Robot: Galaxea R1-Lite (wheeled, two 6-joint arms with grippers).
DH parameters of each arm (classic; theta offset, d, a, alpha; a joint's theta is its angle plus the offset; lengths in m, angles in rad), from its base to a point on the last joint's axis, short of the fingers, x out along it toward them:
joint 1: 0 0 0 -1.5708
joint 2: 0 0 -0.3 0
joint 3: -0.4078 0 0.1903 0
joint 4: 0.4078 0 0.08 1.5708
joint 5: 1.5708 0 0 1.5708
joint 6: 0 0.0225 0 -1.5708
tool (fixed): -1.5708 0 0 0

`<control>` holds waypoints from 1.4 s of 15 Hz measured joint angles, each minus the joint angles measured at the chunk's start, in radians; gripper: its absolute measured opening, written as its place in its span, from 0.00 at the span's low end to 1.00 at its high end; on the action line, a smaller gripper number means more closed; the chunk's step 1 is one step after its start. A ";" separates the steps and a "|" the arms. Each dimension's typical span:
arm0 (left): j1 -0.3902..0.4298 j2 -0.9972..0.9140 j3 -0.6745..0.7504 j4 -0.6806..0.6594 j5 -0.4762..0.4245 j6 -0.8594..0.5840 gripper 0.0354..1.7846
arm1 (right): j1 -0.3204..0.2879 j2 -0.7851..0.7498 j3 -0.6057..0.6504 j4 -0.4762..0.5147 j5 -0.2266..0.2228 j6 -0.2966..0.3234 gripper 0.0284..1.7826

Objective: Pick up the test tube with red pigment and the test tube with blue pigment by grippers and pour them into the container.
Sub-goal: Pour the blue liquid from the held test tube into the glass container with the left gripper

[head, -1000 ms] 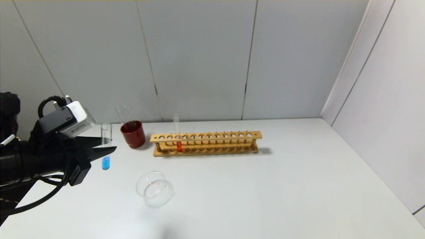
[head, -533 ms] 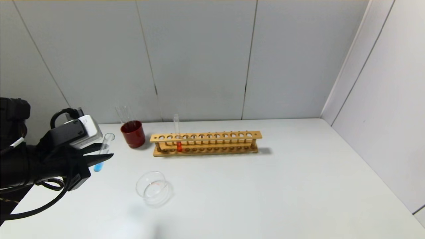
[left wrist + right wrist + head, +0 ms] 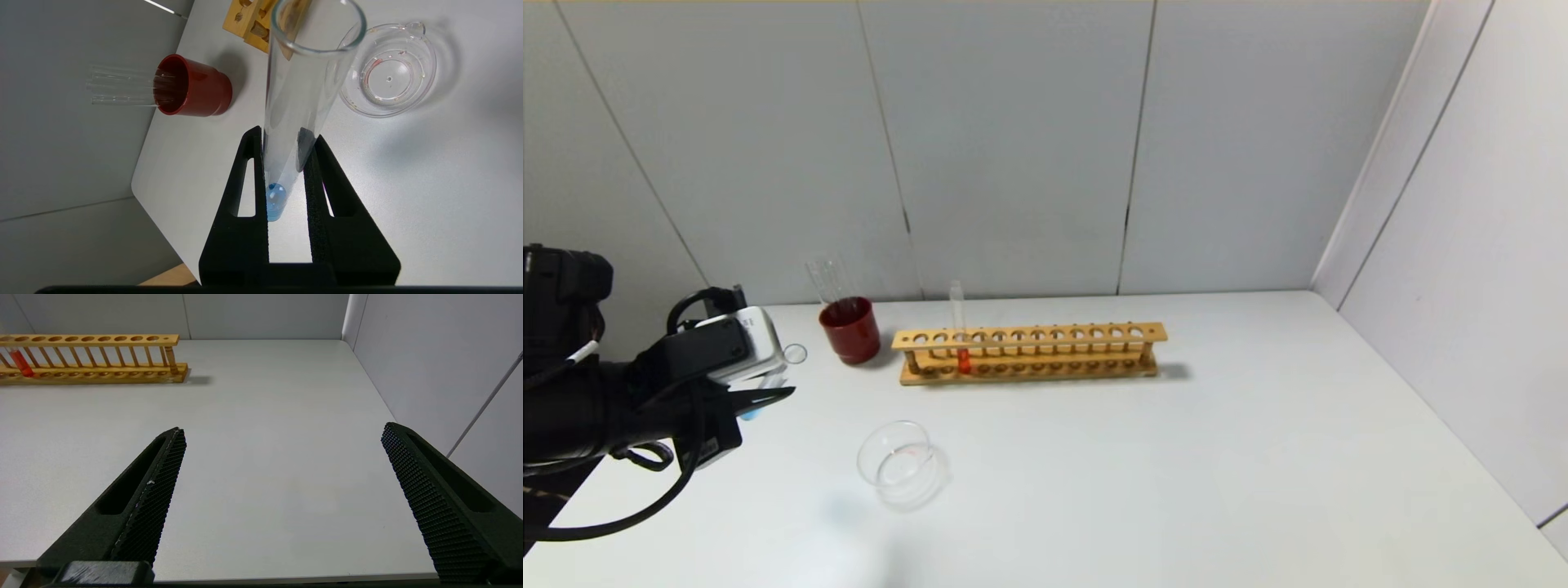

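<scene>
At the left edge of the head view, the left gripper (image 3: pixel 768 398) pinches the blue tube (image 3: pixel 294 106), tipped toward the beaker (image 3: pixel 900 471) at lower left, presumably for pouring, while the right gripper (image 3: pixel 282 465) gapes empty.

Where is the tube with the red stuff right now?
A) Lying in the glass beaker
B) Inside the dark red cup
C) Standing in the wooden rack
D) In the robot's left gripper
C: the test tube with red pigment stands upright in a hole near the left end of the wooden rack, while the left gripper is shut on the test tube with blue pigment.
</scene>
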 joint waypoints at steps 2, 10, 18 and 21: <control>0.000 0.011 0.001 -0.005 0.000 0.021 0.16 | 0.000 0.000 0.000 0.000 0.000 0.000 0.98; -0.032 0.091 -0.046 -0.006 -0.173 0.145 0.16 | 0.000 0.000 0.000 0.000 0.000 0.000 0.98; -0.053 0.185 -0.041 -0.082 -0.186 0.231 0.16 | 0.000 0.000 0.000 0.000 0.000 0.000 0.98; -0.051 0.202 -0.046 -0.104 -0.188 0.286 0.16 | 0.000 0.000 0.000 0.000 0.000 0.000 0.98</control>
